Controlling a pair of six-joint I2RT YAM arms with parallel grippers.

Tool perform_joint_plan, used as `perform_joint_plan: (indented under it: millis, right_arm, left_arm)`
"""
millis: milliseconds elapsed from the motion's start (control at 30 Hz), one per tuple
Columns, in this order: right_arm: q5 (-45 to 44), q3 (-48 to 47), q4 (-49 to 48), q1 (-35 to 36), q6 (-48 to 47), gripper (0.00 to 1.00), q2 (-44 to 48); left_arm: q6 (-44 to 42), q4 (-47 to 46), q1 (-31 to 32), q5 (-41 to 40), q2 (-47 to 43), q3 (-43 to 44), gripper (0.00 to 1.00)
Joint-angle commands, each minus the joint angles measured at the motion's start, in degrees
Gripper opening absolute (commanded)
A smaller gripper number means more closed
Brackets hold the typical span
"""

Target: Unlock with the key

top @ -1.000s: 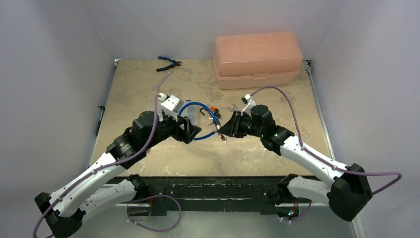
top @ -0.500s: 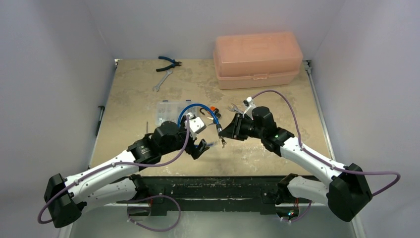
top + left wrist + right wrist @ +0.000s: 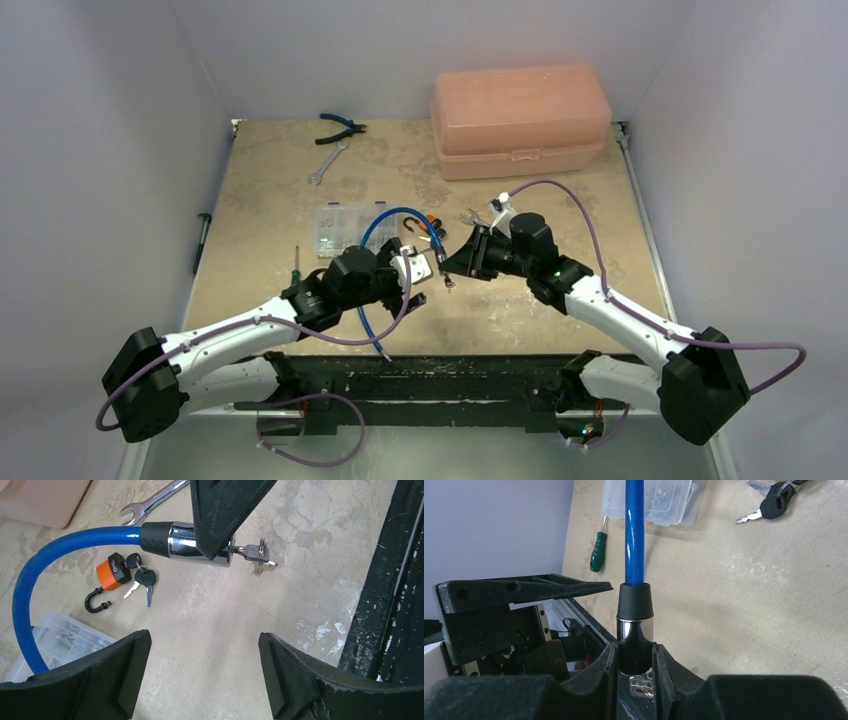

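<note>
The right hand [image 3: 635, 666] clamped the cable lock's chrome barrel [image 3: 182, 540] above the counter [image 3: 225, 620], seemingly presenting it to the released left hand [image 3: 205, 645], while the key [image 3: 146, 577] was in the barrel.

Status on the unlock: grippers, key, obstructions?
Left gripper open, empty. Right gripper shut on chrome barrel of blue cable lock, silver keys in it. Small black-headed key on table beside orange padlock, ungripped. Nothing blocking it.

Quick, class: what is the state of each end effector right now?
Left end effector: open, holding nothing.
Right end effector: closed on the chrome lock barrel.
</note>
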State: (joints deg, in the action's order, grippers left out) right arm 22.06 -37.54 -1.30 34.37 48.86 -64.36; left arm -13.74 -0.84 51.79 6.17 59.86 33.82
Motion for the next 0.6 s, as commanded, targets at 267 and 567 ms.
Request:
perform_joint_plan:
  millis: [267,567]
  right_arm:
    - [-5.01,3.37,5.13,-8.66,-0.92,0.00,9.04]
    - [-9.23,4.34,10.40,-9.88,-0.80,0.00,12.96]
  left_arm:
    - [14.68,4.51,0.04,-21.62,-1.76,3.89,0.82]
    - [39.98,19.62,-0.02,-34.73,-2.95,6.18,0.83]
